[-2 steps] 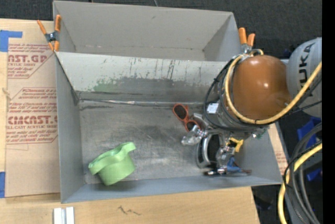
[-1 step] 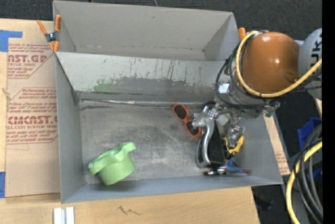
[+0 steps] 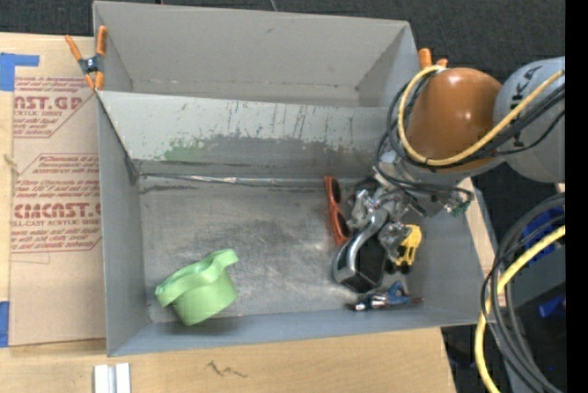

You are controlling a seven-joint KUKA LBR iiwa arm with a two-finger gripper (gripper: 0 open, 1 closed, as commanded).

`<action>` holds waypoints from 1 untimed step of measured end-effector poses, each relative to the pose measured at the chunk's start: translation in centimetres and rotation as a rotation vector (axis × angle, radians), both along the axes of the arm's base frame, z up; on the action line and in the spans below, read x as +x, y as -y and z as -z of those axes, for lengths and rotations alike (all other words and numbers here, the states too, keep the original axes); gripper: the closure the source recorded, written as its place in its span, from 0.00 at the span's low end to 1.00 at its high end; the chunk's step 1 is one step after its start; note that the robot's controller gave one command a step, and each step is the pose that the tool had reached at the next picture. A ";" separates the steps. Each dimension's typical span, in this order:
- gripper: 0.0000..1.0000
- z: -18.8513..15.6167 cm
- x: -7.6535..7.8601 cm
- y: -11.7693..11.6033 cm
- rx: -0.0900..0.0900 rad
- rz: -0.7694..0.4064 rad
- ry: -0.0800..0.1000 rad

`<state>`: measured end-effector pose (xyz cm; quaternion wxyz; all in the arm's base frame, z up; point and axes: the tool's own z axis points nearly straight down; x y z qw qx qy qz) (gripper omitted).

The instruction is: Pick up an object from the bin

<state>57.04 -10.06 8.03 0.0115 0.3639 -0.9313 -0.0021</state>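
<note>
Nearest the camera stood the arm's orange-brown domed cover (image 3: 455, 111), looped by yellow cables (image 3: 528, 106), above the right wall of the grey metal bin (image 3: 248, 42); beneath it the gripper (image 3: 369, 240) reached down to the bin floor, close to the right wall and toward the near right corner; how far its jaws stood apart could not be told, nor whether anything lay between them.

A small cluster of things lay about the gripper at that corner; a black lump (image 3: 369, 272) lay at its tip, on the side toward the near wall, too dark for its kind to be made out; a yellow and black piece (image 3: 409, 244) lay just beside the gripper on the side of the right wall; a pair of orange-framed sunglasses (image 3: 333, 207) lay just beside it on the side toward the middle of the floor; a small blue and red item (image 3: 390, 297) lay against the near wall, just beyond the black lump.

A green cup (image 3: 197, 288) lay well apart from the cluster, near the near left corner.
</note>
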 end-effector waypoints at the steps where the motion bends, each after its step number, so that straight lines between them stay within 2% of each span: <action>1: 1.00 0.0 0.0 0.0 0.000 0.000 0.000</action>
